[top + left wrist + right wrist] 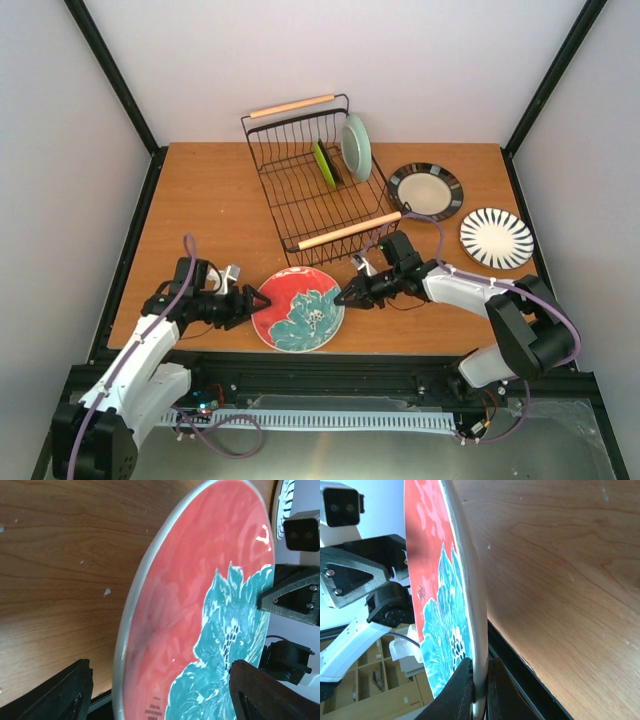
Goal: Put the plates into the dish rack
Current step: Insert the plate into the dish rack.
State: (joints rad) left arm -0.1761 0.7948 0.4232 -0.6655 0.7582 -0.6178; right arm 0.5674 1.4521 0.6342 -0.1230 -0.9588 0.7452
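Two black fingers [457, 695] of the right gripper [347, 294] were pressed tight on the thin pale rim of the round, shiny red plate [298, 312] at the near edge of the smooth wooden table [200, 220]. The left gripper [258, 300] stood spread wide around the plate's other side. Farther back, the black wire dish rack [290, 190] held a mint plate [356, 146] and a lime plate [324, 165] standing up.
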